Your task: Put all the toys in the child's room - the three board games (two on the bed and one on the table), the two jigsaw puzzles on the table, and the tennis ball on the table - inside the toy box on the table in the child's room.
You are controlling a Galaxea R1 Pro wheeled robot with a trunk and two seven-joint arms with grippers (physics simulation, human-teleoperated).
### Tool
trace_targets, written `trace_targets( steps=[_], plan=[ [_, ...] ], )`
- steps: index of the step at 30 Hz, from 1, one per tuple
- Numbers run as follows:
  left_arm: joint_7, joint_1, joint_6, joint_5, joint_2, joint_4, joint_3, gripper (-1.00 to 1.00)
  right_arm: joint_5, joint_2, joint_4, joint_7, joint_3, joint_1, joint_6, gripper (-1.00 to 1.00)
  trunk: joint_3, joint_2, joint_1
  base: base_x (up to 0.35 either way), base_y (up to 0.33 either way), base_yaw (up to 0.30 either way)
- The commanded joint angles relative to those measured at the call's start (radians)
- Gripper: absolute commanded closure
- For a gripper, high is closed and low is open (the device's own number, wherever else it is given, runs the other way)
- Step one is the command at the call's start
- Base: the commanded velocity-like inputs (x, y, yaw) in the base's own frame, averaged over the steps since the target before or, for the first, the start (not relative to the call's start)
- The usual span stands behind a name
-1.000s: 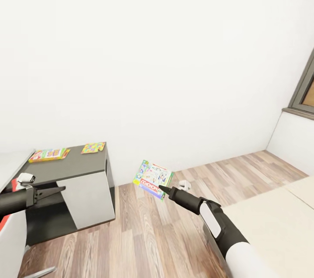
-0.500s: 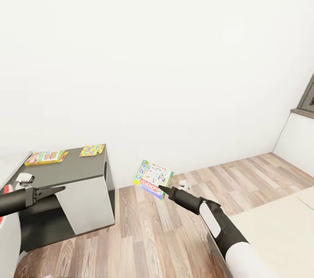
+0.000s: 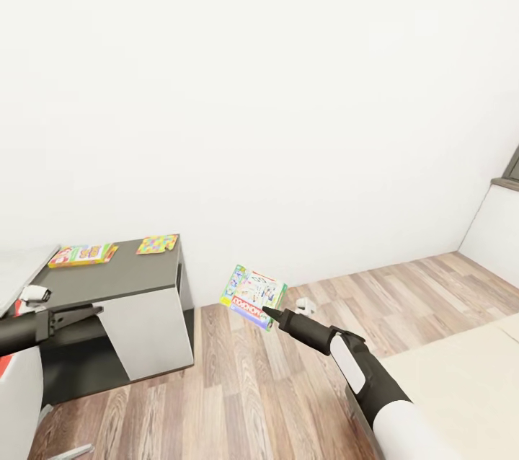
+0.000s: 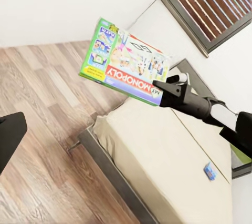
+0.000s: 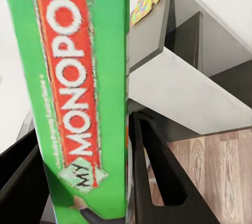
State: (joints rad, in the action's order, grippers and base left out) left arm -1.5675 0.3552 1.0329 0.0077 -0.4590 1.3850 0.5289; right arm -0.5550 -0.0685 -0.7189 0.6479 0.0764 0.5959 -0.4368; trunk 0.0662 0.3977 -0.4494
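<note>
My right gripper (image 3: 269,313) is shut on a green-edged Monopoly board game (image 3: 254,296), held tilted in the air above the wood floor. In the right wrist view the box (image 5: 79,92) stands between the black fingers (image 5: 157,171). The left wrist view shows the same box (image 4: 128,63) out in front. To the left stands the table's dark grey top (image 3: 108,278) with a colourful flat board game (image 3: 83,254) and a jigsaw puzzle (image 3: 157,244) on it. My left gripper (image 3: 83,314) hovers open in front of the table. A small blue board game (image 4: 210,171) lies on the bed (image 4: 157,166). The toy box and tennis ball are out of view.
White walls close off the back. The beige bed (image 3: 461,366) lies at the lower right, with a grey-framed window (image 3: 508,170) past it. A small white part (image 3: 304,303) sits on my right gripper. Wood floor runs between table and bed.
The whole view has swung left, so the window slid toward the right edge. My right gripper keeps the Monopoly box in the same pose. The left arm reaches slightly less far into the picture.
</note>
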Motion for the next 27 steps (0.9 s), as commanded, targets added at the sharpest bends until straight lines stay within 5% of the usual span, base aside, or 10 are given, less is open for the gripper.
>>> trace_targets(
  steps=[1, 7, 14, 27],
  plan=[
    [-0.003, 0.001, 0.011, 0.0, -0.001, 0.0, 0.006, -1.0, -0.009, 0.0, -0.001, -0.001, 0.0, 0.001, -0.008, 1.0, 0.002, 0.002, -0.001, 0.0, 0.0, 0.009],
    [-0.003, 0.001, 0.013, 0.007, -0.01, 0.0, 0.056, -1.0, -0.009, 0.001, -0.001, 0.0, -0.001, 0.001, -0.008, 1.0, 0.003, 0.002, -0.001, 0.0, 0.0, 0.001],
    [-0.003, -0.005, 0.013, 0.075, -0.063, -0.001, 0.09, -1.0, -0.009, 0.003, -0.001, 0.001, -0.002, 0.001, -0.008, 1.0, 0.003, 0.002, -0.001, 0.0, 0.0, 0.025],
    [-0.003, -0.008, 0.013, 0.09, -0.075, -0.001, 0.097, -1.0, -0.009, 0.002, -0.001, 0.001, 0.0, 0.001, -0.008, 1.0, 0.003, 0.002, -0.001, 0.0, 0.0, 0.266]
  ],
)
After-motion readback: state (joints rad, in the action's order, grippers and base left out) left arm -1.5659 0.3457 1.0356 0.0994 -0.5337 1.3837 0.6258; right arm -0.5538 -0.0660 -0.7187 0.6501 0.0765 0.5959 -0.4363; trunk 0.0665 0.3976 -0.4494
